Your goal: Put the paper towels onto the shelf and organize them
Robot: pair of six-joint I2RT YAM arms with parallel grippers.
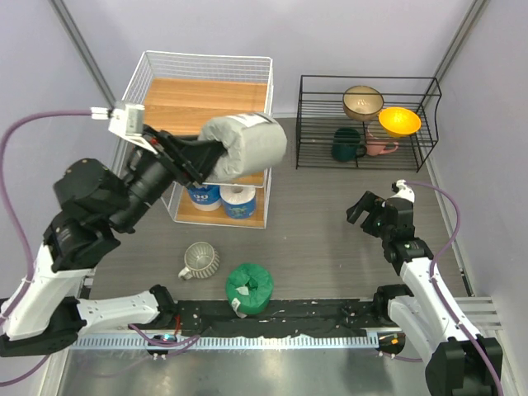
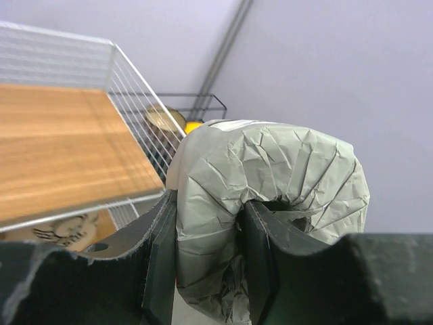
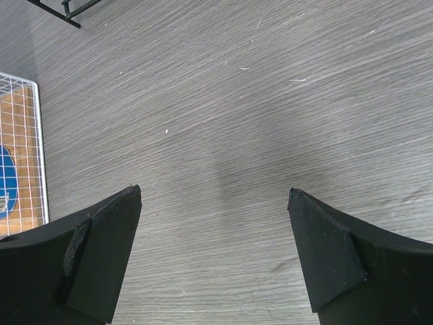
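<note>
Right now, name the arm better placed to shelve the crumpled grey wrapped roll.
Left: the left gripper clamps the grey roll beside the white wire shelf; the right gripper hangs open, empty, farther away.

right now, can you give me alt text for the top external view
The left hand holds a grey paper towel roll up beside the white wire shelf's top tier. A green roll and a pale mug lie on the table; the right hand hangs open.

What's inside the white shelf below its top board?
Two blue-and-white rolls stand on a lower board; a cartoon-print roll peeks under the top board. The held grey roll covers the rest.
</note>
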